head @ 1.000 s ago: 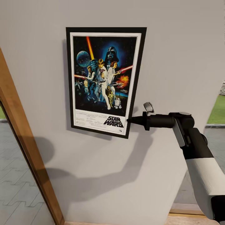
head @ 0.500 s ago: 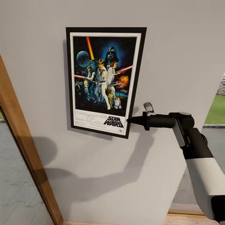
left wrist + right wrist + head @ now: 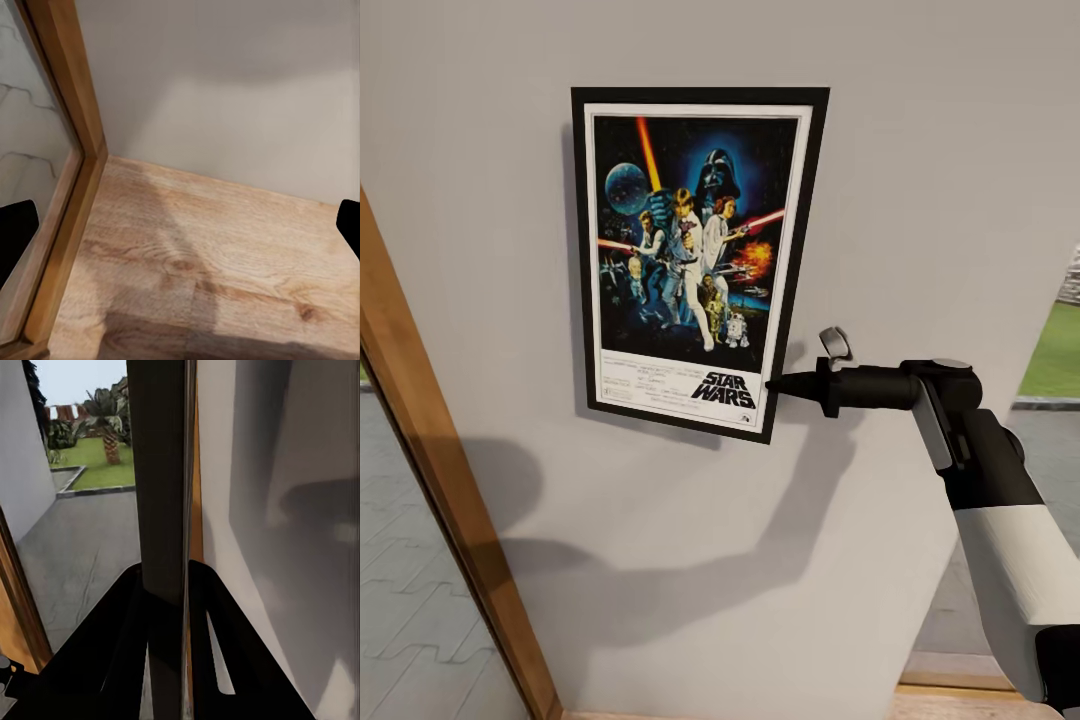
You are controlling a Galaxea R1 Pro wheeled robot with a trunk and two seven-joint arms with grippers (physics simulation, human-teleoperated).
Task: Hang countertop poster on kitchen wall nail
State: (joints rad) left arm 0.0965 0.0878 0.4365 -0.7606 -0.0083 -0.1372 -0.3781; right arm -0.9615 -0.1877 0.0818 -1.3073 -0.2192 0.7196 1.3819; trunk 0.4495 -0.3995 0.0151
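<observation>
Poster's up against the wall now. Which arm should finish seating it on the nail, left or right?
Right. The right hand is clamped on the poster at its lower right edge, with the frame seen edge-on between its fingers in the right wrist view. The left hand hangs open, pointing at the wood floor.

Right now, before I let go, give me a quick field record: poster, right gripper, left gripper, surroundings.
poster: upright against the grey wall, slightly tilted
right gripper: shut on the poster's lower right edge; the right wrist view shows both fingers clamping the dark frame
left gripper: open, fingertips wide apart, aimed at the wooden floor
nail: hidden, cannot tell whether the poster hangs on it
surroundings: wooden door frame left of the wall
</observation>
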